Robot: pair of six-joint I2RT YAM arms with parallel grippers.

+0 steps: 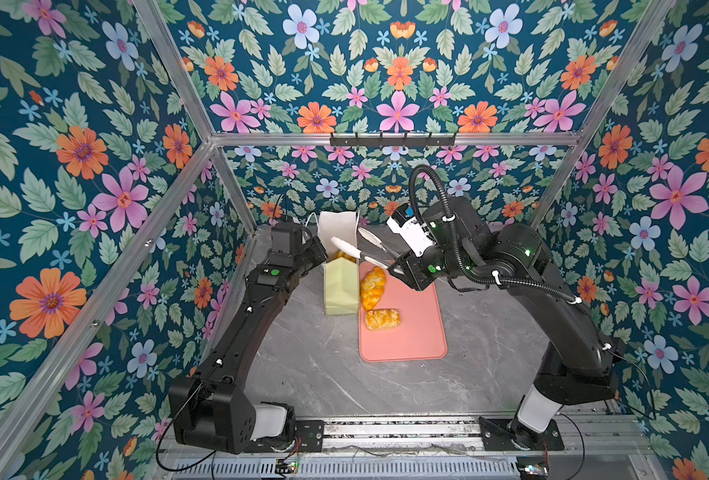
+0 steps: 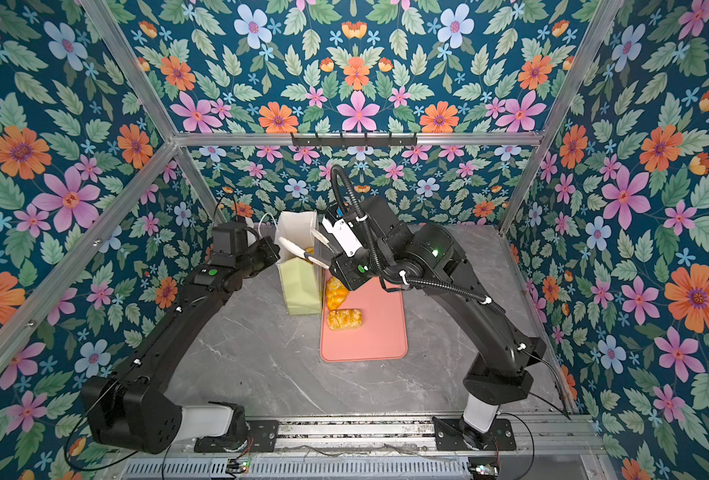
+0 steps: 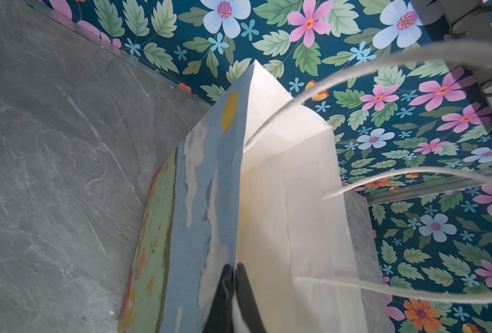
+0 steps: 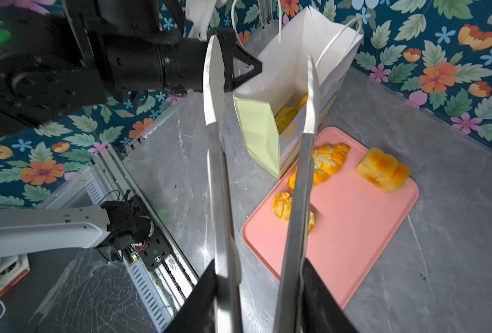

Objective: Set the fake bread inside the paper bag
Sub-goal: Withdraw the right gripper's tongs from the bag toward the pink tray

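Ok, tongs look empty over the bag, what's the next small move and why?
Probably swing the tongs down to the braided loaf on the pink tray: their tips stand apart and empty at the mouth of the paper bag, while the left pincer pinches its rim.

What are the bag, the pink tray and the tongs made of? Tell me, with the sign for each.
Paper bag: matte paper, sharp fold creases. Pink tray: probably silicone or plastic, matte, rounded corners, raised rim. Tongs: shiny metal arms, reflective; white matte tips, likely plastic or silicone.
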